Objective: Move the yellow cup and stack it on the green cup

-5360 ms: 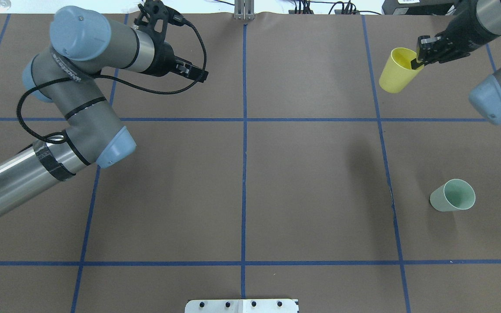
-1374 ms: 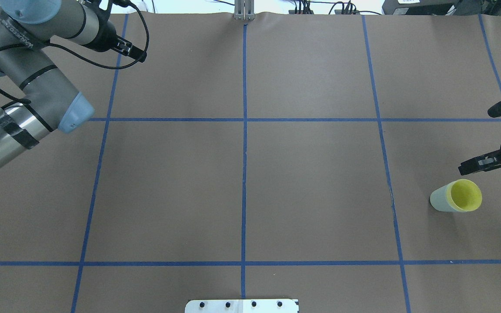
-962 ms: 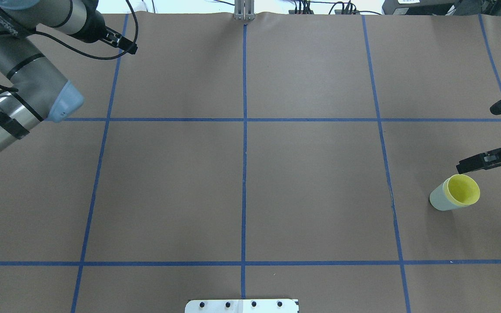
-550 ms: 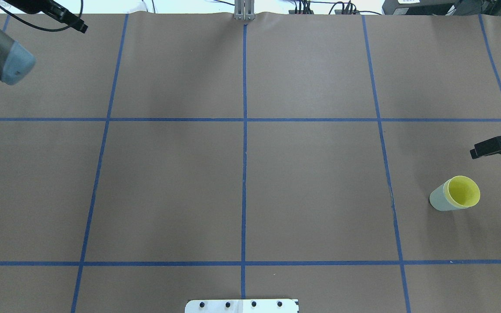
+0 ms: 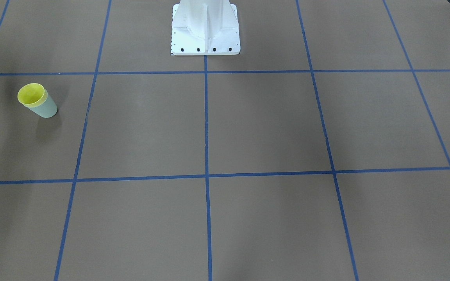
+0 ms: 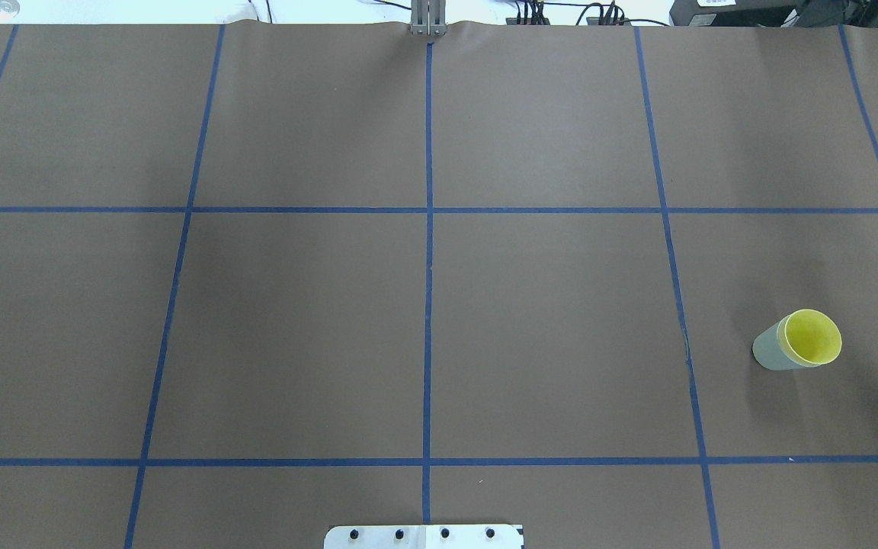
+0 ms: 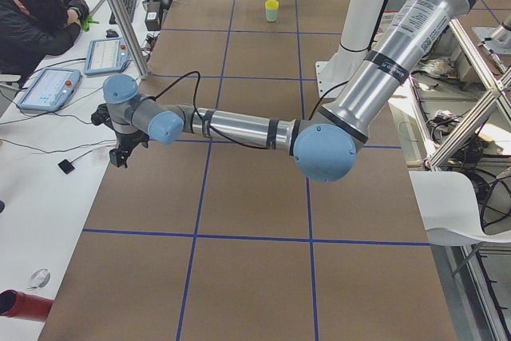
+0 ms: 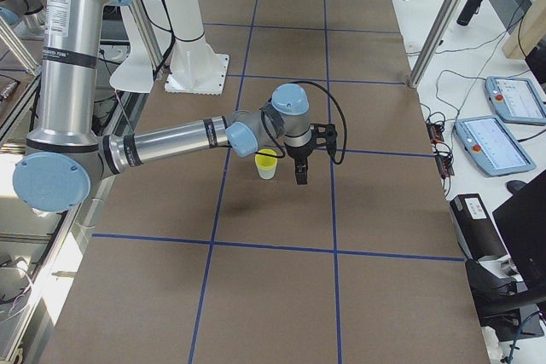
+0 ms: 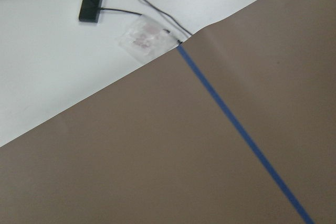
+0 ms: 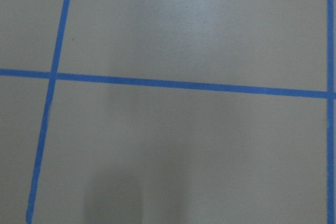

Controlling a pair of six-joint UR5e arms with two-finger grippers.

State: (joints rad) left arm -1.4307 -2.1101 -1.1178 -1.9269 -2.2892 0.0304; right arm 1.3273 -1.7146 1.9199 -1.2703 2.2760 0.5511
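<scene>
The yellow cup (image 6: pixel 812 337) sits inside the green cup (image 6: pixel 767 356). Only its yellow rim and inside show above the green one. The two cups stand up straight on the brown table (image 6: pixel 424 305). They are far off to the robot's right of the white base (image 6: pixel 424 536) and a little way out in front of it. Nothing touches them.

The right gripper (image 8: pixel 300 178) hangs in the air and points down. It is farther out from the base than the cups and apart from them. It has no cup in it. I cannot tell how wide its fingers are.

The left gripper (image 7: pixel 120 159) is far from the base on the other side, by the far left corner of the table. No cup is in it. Its fingers are wide apart.
</scene>
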